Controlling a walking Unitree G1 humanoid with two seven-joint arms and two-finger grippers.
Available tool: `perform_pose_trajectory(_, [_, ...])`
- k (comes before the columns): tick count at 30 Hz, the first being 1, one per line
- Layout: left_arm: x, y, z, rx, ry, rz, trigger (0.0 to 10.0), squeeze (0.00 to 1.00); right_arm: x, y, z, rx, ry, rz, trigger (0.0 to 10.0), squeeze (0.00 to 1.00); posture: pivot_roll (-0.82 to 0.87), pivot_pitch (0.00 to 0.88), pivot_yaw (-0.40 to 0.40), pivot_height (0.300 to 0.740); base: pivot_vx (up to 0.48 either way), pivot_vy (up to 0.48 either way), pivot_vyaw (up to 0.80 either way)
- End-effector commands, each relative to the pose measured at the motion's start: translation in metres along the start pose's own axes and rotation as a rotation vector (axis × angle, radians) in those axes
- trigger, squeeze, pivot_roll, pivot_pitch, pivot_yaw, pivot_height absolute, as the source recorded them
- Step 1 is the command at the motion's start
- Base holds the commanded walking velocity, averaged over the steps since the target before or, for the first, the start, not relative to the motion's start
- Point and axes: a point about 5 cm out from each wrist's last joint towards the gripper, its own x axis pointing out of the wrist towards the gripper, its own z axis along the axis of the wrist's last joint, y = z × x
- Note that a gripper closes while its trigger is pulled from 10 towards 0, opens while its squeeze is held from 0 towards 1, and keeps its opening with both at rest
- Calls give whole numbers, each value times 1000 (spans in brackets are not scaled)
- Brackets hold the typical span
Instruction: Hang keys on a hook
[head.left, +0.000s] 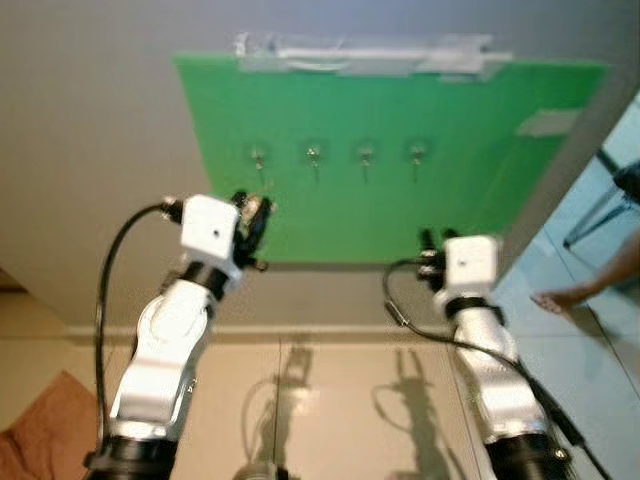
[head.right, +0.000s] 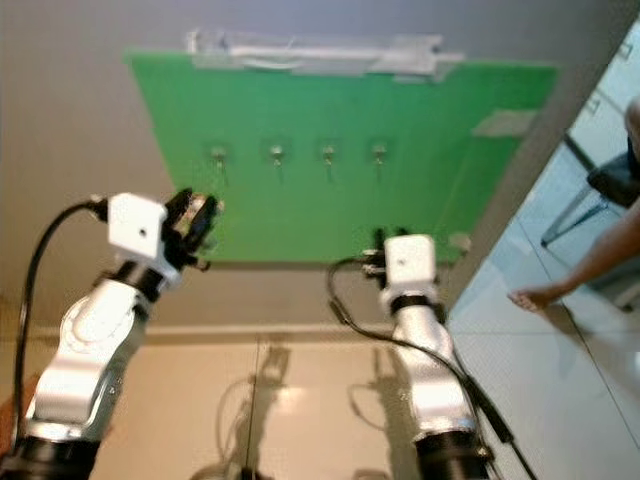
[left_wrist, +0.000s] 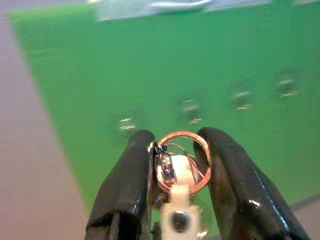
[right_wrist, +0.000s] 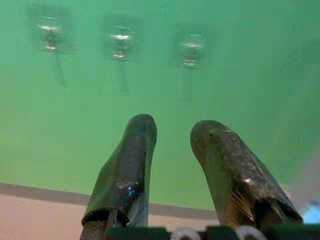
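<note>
Four blurred hooks (head.left: 312, 154); left gripper (left_wrist: 176, 145) grips key ring (left_wrist: 183, 161).

Open air between both arms and green board (head.left: 450, 160); four hooks (head.left: 314, 154) seemingly unobstructed; person's foot (head.left: 560, 298) right

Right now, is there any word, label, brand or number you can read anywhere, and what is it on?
None can be read.
Green board: no print.
Pale patch on the board: blurred, nothing legible.
Key ring in the left gripper: no marking to make out.
</note>
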Motion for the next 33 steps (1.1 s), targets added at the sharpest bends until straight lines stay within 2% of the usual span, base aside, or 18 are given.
perform_pose_trajectory(1, [2, -4, 4, -4, -19, -15, 0, 0, -1, -11, 1, -6, -8, -19, 10000, 0, -92, 73, 35, 740, 450, 0, 0])
perform_pose_trajectory(7, [3, -4, 5, -10, -21, -15, 0, 0, 0, -10, 3, 7, -23, -8, 10000, 0, -92, 73, 34, 740, 380, 0, 0])
perform_pose_trajectory(10, [2, -4, 5, -8, -25, -18, 0, 0, -1, -9, 2, 4, -11, -6, 10000, 0, -93, 75, 35, 740, 0, 0, 0])
perform_pose_trajectory(29, [1, -2, 5, -2, -19, -25, 0, 0, -3, -9, -1, 3, 4, -13, 10000, 0, -90, 72, 42, 641, 0, 0, 0])
perform_pose_trajectory(33, [2, 0, 3, 21, -9, -14, 0, 0, -3, -8, -2, 3, 5, -11, 10000, 0, -88, 68, 42, 621, 0, 0, 0])
